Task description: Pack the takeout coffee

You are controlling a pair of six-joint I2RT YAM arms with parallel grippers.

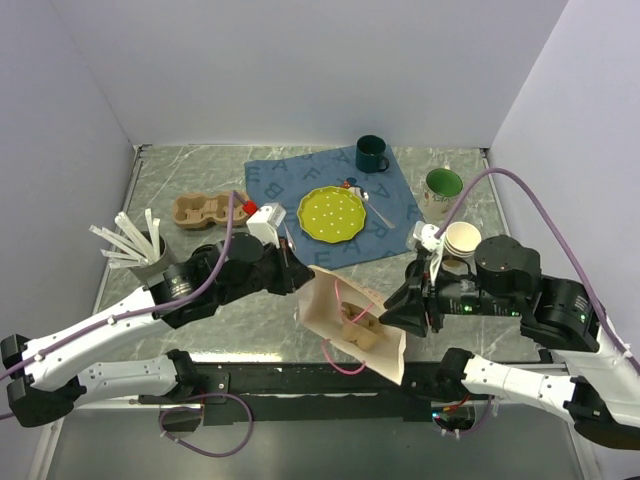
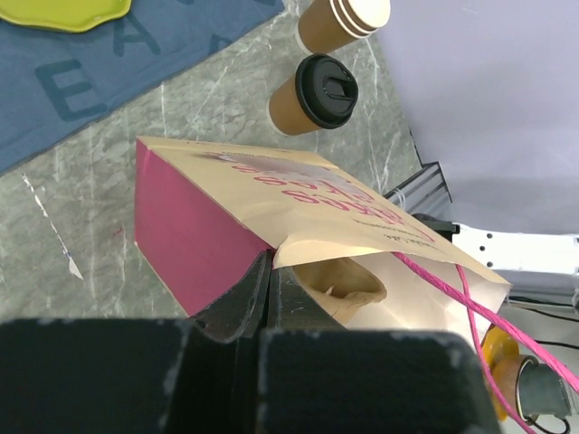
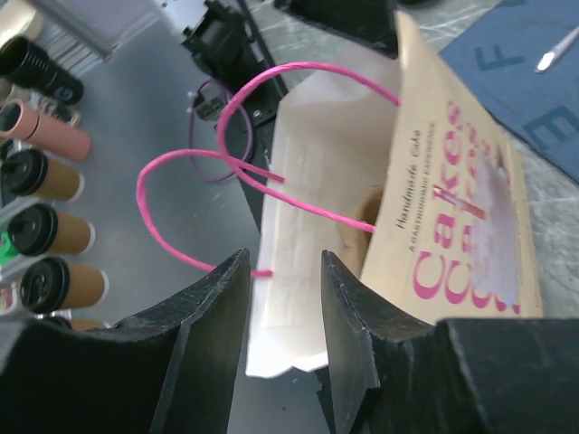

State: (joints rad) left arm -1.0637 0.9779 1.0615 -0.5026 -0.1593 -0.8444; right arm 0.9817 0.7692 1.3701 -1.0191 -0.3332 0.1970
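Observation:
The takeout coffee (image 2: pixel 312 95), a brown cup with a black lid, stands on the marble beyond the bag in the left wrist view; in the top view the right arm hides it. A kraft paper bag (image 1: pixel 355 325) with pink sides and pink cord handles hangs tilted, mouth toward the near edge, with a cardboard cup carrier (image 2: pixel 339 285) inside. My left gripper (image 2: pixel 270 262) is shut on the bag's rim at its left side (image 1: pixel 300 280). My right gripper (image 3: pixel 285 267) is open, its fingers in front of the bag's (image 3: pixel 452 208) open mouth (image 1: pixel 400 305).
A stack of lidless tan cups (image 1: pixel 462 240) stands by the right arm. A green plate (image 1: pixel 331 213) lies on a blue cloth (image 1: pixel 390 225) with a dark green mug (image 1: pixel 371 153) behind. A second cup carrier (image 1: pixel 205 210) and a cup of white stirrers (image 1: pixel 148 250) sit left. Several lidded cups (image 3: pixel 54 231) lie off the table.

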